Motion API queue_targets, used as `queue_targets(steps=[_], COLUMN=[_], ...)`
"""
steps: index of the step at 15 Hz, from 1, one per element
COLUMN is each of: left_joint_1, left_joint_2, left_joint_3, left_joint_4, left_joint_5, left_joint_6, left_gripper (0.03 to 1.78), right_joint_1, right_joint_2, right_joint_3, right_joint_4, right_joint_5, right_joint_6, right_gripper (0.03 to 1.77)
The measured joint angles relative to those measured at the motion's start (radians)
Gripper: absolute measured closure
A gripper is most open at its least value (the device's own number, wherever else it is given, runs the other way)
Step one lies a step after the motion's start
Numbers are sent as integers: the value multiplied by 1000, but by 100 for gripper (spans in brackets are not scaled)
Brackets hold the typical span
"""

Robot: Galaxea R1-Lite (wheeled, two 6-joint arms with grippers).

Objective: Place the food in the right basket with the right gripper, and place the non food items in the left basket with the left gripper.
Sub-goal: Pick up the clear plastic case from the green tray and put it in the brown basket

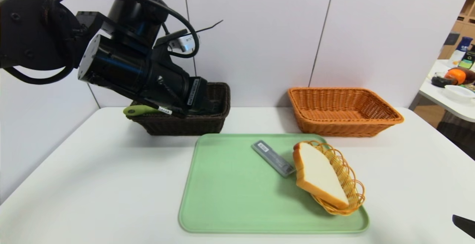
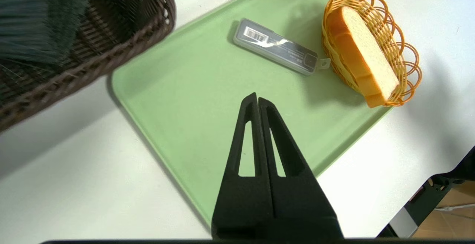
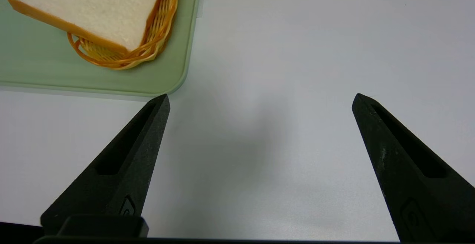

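Observation:
The bread slice (image 1: pixel 319 173) leans in a small yellow wicker dish (image 1: pixel 350 184) on the right of the green tray (image 1: pixel 230 192). Next to it on the tray lies the grey case (image 1: pixel 274 157) with its barcode label. The brush lies in the dark brown left basket (image 1: pixel 207 125), its bristles (image 2: pixel 37 17) inside and its green handle (image 1: pixel 139 109) poking over the rim. My left gripper (image 2: pixel 256 99) is shut and empty, hanging above the tray's left part. My right gripper (image 3: pixel 259 101) stands open over bare table right of the tray. The orange right basket (image 1: pixel 343 110) holds nothing.
Both big baskets stand at the back of the white table against the wall. My left arm (image 1: pixel 130 62) covers part of the dark basket. A side table (image 1: pixel 452 95) with clutter stands at the far right.

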Motion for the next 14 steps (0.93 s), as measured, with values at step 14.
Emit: queue_targets(steps=[14], left_joint_1=[-305], left_joint_2=[209], left_joint_3=[-41], left_joint_4=[-65], left_joint_5=[368], left_joint_6=[-240], left_gripper=[177], right_joint_1=[0], right_joint_2=[-44], right_joint_3=[48], right_joint_4=[6], right_joint_5=[1], right_joint_6=[0], right_gripper=[10])
